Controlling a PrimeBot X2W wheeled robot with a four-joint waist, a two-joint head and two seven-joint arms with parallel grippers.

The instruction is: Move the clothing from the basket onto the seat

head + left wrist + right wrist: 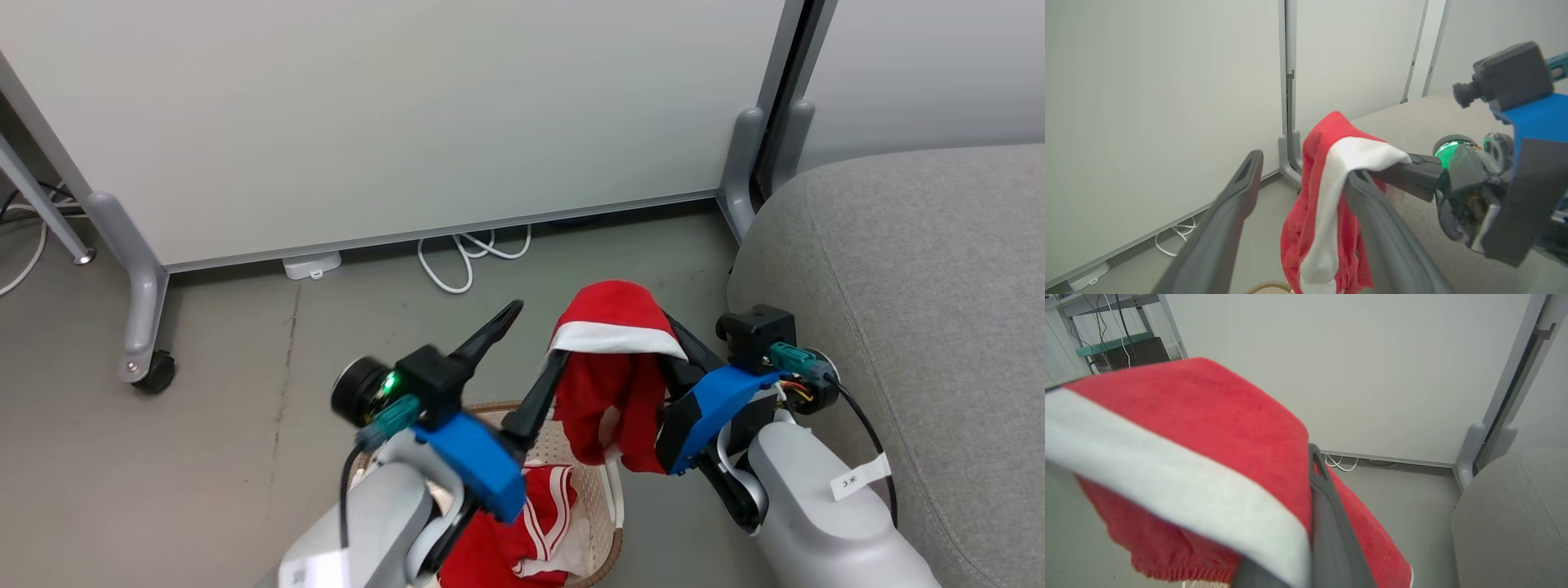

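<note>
Checking the head view first: state of each gripper? (Operator)

Left gripper (540, 330): fingers spread wide, raised above the basket (600, 490); the finger nearer the red garment (608, 392) has its tip at that garment's left edge. Right gripper (678, 339): fingertips buried under the cloth, so the jaw state cannot be told here. (Inspector)

Location of the task items? (Operator)

The red garment hangs from the right gripper over the basket's right rim, beside the left edge of the seat (914, 286) and apart from it. A second red garment (543, 510), white-striped, lies inside the basket. (Inspector)

Left wrist view: what does it add? (Operator)

The right gripper side-on: both dark fingers pressed together, entering the garment's white band, the cloth drooping from them. The garment hangs beyond the left gripper's right finger; contact with that finger cannot be confirmed. A sliver of the basket's brown rim sits at the bottom edge; the seat lies behind. (Inspector)

Right wrist view? (Operator)

One right finger rises at centre, cloth pinched against its inner face and draped down both sides. Added here: a shelf (1118, 343) with cables (1124, 324) at the top left corner. The white partition (1392, 375) stands behind; the seat's rounded corner is at lower right. (Inspector)
</note>
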